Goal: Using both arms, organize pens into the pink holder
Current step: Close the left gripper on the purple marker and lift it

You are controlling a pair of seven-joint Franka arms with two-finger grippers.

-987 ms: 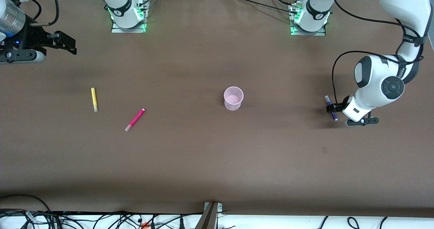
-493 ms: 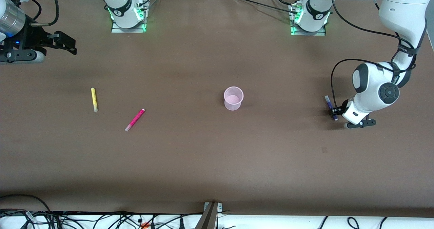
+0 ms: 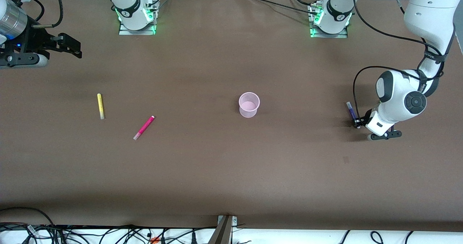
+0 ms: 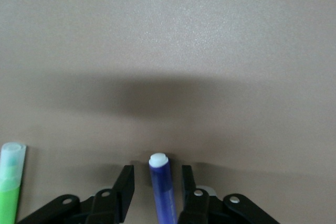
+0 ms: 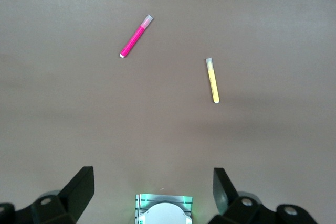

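Observation:
The purple-blue pen (image 3: 349, 108) (image 4: 161, 187) lies on the table at the left arm's end. My left gripper (image 3: 356, 121) (image 4: 156, 174) is down at the table and straddles it, open, with a narrow gap on each side of the pen. A green pen (image 4: 9, 182) lies beside it; the left arm hides it in the front view. The pink holder (image 3: 249, 105) stands upright mid-table. The magenta pen (image 3: 144, 127) (image 5: 136, 36) and the yellow pen (image 3: 100, 106) (image 5: 212, 81) lie toward the right arm's end. My right gripper (image 3: 79, 48) (image 5: 155, 179) waits open, high over that end of the table.
The two arm bases (image 3: 137, 18) (image 3: 330, 20) stand at the table's edge farthest from the front camera. Cables run along the edge nearest that camera (image 3: 108, 233). A small darker patch (image 3: 346, 159) marks the brown tabletop.
The left gripper's jaws have narrowed around the purple-blue pen and the left arm has settled lower. The right arm, the holder and the other pens have not moved.

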